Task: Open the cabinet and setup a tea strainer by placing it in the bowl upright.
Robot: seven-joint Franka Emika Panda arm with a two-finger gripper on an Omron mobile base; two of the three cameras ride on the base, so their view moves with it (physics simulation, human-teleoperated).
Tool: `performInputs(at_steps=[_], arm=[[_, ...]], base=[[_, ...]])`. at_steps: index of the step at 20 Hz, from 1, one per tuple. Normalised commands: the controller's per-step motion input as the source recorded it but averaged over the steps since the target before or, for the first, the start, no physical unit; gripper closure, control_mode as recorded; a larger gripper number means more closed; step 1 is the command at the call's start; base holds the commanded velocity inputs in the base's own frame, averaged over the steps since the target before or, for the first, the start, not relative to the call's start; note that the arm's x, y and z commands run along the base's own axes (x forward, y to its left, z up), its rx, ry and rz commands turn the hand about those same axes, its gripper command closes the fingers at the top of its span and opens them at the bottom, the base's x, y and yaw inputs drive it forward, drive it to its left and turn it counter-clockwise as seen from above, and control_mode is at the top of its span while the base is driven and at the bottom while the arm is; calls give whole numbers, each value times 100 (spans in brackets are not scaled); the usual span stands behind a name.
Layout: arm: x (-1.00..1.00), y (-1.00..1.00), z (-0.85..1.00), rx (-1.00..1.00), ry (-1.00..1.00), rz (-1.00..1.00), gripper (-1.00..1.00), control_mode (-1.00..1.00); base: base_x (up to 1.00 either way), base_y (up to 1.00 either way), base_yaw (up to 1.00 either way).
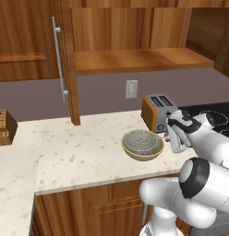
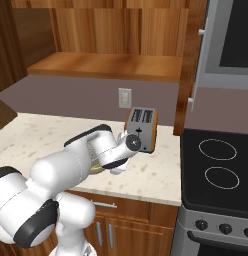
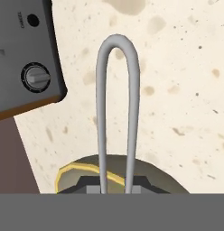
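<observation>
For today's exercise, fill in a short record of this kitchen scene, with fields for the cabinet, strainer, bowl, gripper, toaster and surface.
cabinet: cabinet door swung open, long silver bar handle
strainer: tea strainer sits upright in the bowl, its loop handle sticking out over the rim
bowl: bowl on the counter, next to the toaster
gripper: gripper shut on the strainer's handle
toaster: toaster behind the bowl
surface: speckled cream counter

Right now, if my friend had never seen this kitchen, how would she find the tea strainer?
Look at the speckled cream counter and find the toaster by the wall. Just in front of it sits an olive-tan bowl with a pale rim. The tea strainer is the grey speckled mesh dish resting inside that bowl, the only meshy metal thing there.
</observation>
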Motion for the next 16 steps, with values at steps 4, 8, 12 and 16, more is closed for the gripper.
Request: performInputs(at_steps=[4, 8, 12, 16], arm=[[0, -3, -15, -2, 0, 0, 100, -100], [0, -2, -10, -2, 0, 0, 100, -100], [0, 0, -3, 0, 0, 0, 100, -100], [0, 0, 0, 0, -2, 0, 100, -100]], base=[[0, 0, 0], [0, 0, 0], [0, 0, 0], [0, 0, 0]])
